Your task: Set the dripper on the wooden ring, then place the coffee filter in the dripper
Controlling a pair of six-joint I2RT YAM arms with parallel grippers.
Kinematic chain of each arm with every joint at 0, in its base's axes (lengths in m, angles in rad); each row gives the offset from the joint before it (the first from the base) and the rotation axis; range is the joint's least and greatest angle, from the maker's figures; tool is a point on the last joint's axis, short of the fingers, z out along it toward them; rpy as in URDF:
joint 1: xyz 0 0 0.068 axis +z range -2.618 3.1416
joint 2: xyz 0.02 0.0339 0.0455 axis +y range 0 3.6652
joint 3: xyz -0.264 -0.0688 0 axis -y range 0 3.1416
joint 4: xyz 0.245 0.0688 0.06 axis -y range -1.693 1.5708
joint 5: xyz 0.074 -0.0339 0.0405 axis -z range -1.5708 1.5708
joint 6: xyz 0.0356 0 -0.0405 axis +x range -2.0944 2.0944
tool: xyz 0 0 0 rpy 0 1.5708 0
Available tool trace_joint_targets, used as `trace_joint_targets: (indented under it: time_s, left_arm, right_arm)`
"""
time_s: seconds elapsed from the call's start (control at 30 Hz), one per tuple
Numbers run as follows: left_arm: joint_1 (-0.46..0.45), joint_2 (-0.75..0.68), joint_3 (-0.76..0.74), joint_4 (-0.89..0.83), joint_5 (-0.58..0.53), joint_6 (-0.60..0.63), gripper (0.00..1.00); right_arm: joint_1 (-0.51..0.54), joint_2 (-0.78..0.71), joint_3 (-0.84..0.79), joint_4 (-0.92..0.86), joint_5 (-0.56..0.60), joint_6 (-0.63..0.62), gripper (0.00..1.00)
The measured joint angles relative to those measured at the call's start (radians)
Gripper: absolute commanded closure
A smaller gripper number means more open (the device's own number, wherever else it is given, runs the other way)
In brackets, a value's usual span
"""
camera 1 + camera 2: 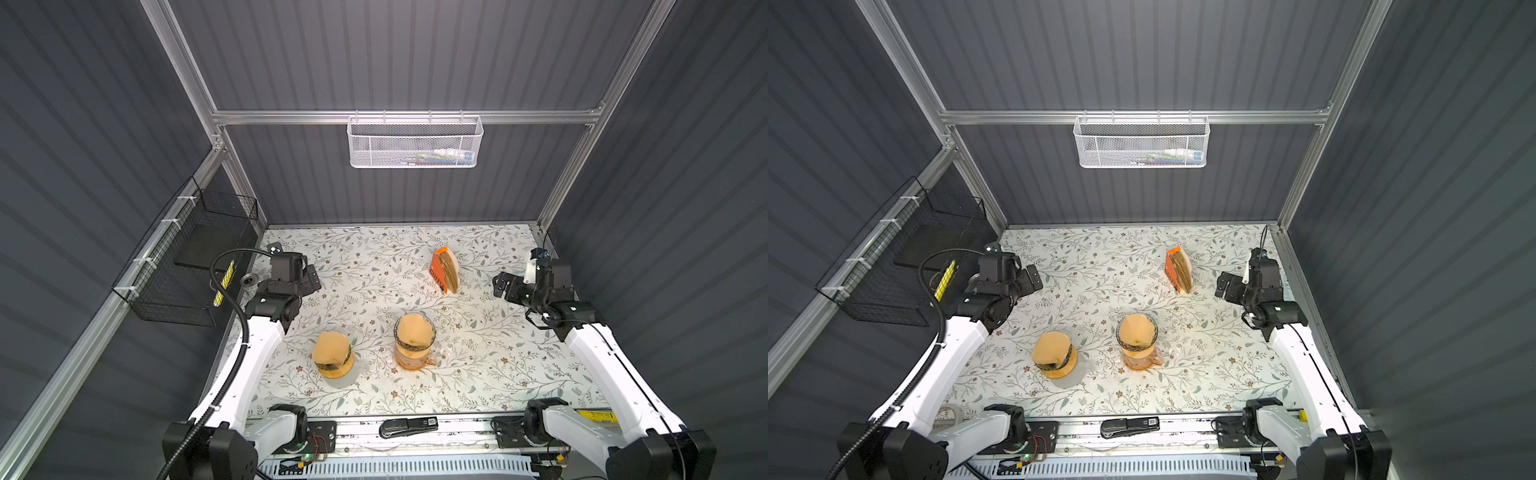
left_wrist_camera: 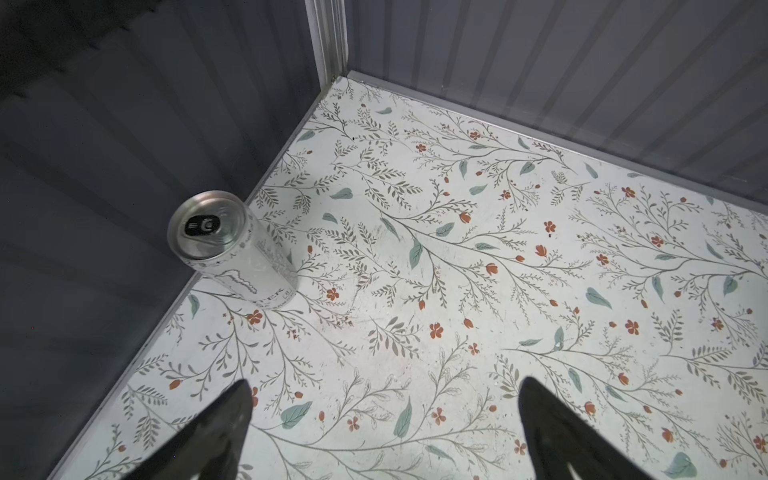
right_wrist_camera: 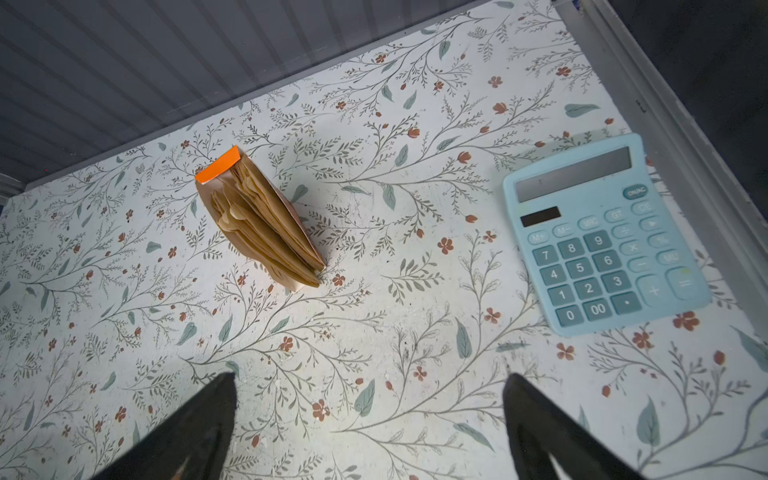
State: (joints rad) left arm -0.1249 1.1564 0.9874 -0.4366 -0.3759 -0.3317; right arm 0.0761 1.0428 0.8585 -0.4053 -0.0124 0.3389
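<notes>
Dark grey ribbed walls on an aluminium frame enclose a table (image 1: 478, 361) covered in a floral print, seen in both top views. The left gripper (image 2: 384, 384) hangs near the far left corner with its jaws spread wide. Nothing sits between its fingers (image 2: 224, 419) but bare tabletop, and it touches nothing. The right gripper (image 3: 368, 380) is out by the right edge, jaws equally wide and empty, well apart from every object. Two arms work here, one gripper each. Two amber drippers stand upright in the middle of the table, apart from each other. The left dripper (image 1: 334, 370) is nearer the front, and the right dripper (image 1: 411, 359) is a little farther back, with a clear rim. Each holds one tan coffee filter (image 1: 330, 347) in its mouth, the second filter (image 1: 413, 328) lying inside the right cone. One orange filter pack (image 3: 257, 224) stands farther back, open, with a fanned stack of brown filters in it. One white drink can (image 2: 232, 249) stands upright against the left wall, and one pale blue calculator (image 3: 602, 237) lies flat by the right edge. There are two baskets. A white mesh basket (image 1: 415, 124) hangs on the back rail with a few items too blurred to identify. A black wire basket (image 1: 166, 266) on the left wall holds something yellow (image 1: 224, 282).
</notes>
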Motion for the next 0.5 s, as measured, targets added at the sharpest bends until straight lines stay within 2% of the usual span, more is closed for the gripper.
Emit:
trace_joint_targets:
  time_s: [0.23, 0.5]
  left_arm:
    - [0.112, 0.059, -0.132, 0.238, 0.057, 0.040, 0.00]
    - [0.162, 0.116, -0.321, 0.562, 0.056, 0.122, 0.00]
  right_arm:
    - [-0.045, 0.003, -0.140, 0.179, 0.063, -0.002, 0.01]
    - [-0.056, 0.076, -0.253, 0.400, 0.183, -0.040, 0.01]
